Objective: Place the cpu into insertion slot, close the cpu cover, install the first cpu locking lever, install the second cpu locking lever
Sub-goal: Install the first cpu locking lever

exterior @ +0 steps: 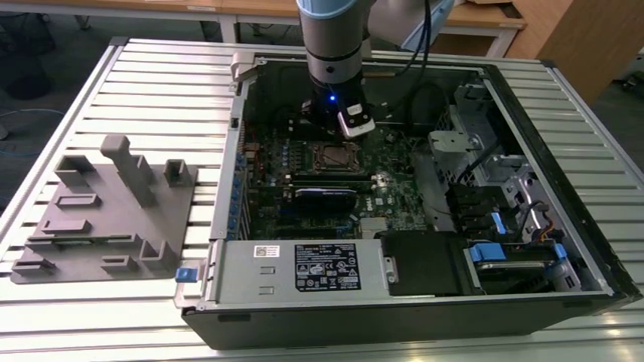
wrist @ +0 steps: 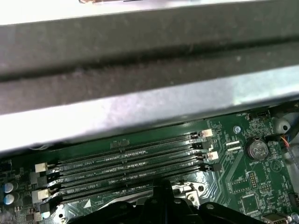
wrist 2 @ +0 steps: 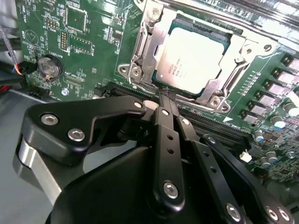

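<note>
Gripper point(wrist 2: 163, 99): fingers pressed together, narrow, nothing visible between them. Tips low at socket edge, between cpu cover point(wrist 2: 236, 55) and memory slots point(wrist: 131, 163).

Cpu point(wrist 2: 194, 58) sits flat in insertion slot point(exterior: 330, 157) on green board point(wrist 2: 56, 28), inside computer case point(exterior: 403, 328). Cover down over cpu, pale metal top showing through cut-out.

Judgement: placing and cover closing done.

Locking levers point(wrist 2: 141, 44): thin rods lie along frame sides. Hooked or free, cannot tell. Lever steps likely outstanding or in hand.
</note>
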`<state>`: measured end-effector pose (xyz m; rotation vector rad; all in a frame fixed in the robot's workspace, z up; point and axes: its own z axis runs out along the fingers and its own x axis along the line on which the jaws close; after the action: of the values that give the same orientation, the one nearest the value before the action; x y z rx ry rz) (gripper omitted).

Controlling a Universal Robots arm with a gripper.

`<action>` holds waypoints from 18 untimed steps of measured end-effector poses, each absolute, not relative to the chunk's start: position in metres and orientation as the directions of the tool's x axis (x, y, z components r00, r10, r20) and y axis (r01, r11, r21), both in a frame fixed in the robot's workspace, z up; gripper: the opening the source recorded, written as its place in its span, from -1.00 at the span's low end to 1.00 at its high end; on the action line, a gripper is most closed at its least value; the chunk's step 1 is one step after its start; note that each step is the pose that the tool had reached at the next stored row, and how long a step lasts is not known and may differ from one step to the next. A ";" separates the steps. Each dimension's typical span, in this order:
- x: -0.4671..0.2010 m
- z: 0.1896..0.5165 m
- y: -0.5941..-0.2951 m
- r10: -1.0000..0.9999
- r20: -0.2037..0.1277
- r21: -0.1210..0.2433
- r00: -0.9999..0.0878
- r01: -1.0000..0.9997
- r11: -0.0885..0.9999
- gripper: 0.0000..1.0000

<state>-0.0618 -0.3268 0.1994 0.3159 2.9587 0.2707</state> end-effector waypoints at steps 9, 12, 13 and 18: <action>-0.062 0.199 -0.327 0.226 -0.147 0.226 -0.963 0.190 0.956 -0.79; -0.062 0.198 -0.327 0.226 -0.156 0.227 -0.962 0.188 0.956 -0.79; -0.062 0.197 -0.327 0.226 -0.160 0.228 -0.961 0.187 0.956 -0.79; -0.062 0.195 -0.327 0.226 -0.174 0.231 -0.959 0.183 0.956 -0.79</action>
<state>-0.0618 -0.3268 0.1952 0.3071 2.9091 0.3156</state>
